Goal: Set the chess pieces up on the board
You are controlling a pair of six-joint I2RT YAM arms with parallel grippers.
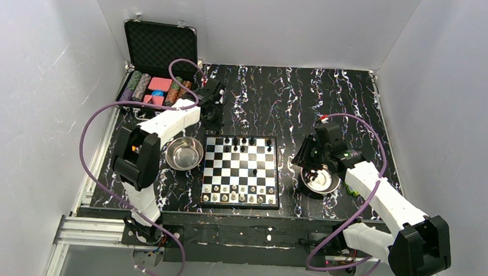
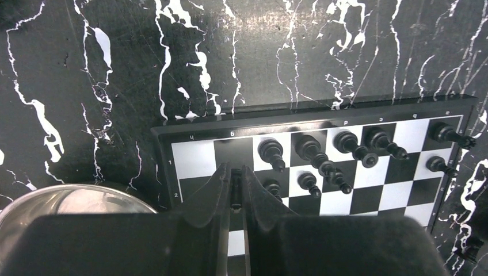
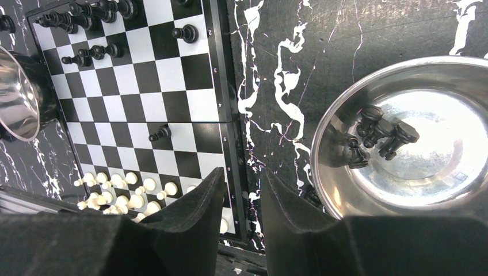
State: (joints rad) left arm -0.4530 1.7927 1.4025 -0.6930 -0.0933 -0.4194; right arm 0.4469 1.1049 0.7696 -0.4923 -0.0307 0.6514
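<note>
Left gripper pinches a tiny black piece, which looks light, hard and slippery, so it is best held by its thin middle.

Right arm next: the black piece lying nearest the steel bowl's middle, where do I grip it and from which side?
Take the black piece across its narrow stem, beside the wide foot, coming straight down from above. It lies on its side in the bowl, bare floor on one flank, a neighbouring piece close on the other, so keep the jaws narrow.
</note>
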